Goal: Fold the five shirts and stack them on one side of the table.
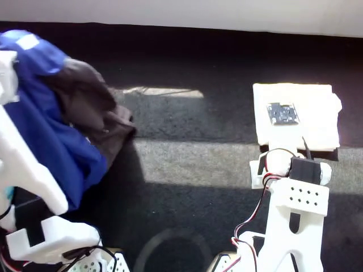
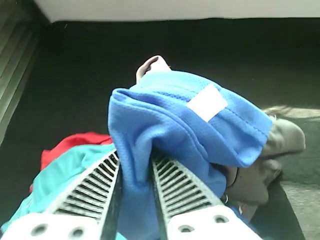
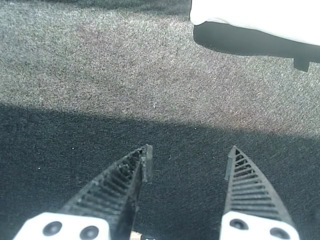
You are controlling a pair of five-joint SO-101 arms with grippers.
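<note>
My left gripper (image 2: 136, 172) is shut on a bunched blue shirt (image 2: 190, 125), and the cloth is pinched between its two ribbed fingers (image 2: 95, 185). In the high view the blue shirt (image 1: 51, 130) hangs raised at the far left beside the white left arm (image 1: 28, 170). A brown shirt (image 1: 91, 105) lies crumpled against it, and its edge (image 2: 282, 140) sits just past the blue one. A red shirt (image 2: 75, 144) and a teal shirt (image 2: 70, 167) lie under the gripper. A folded white shirt (image 1: 295, 113) rests at the right. My right gripper (image 3: 189, 165) is open, held over bare carpet short of the white shirt (image 3: 260, 17).
The table is covered in dark grey carpet (image 1: 193, 164), with a sunlit band across the middle. The right arm's white body (image 1: 295, 204) stands at the front right, just before the white shirt. A pale wall (image 1: 227, 14) runs along the far edge.
</note>
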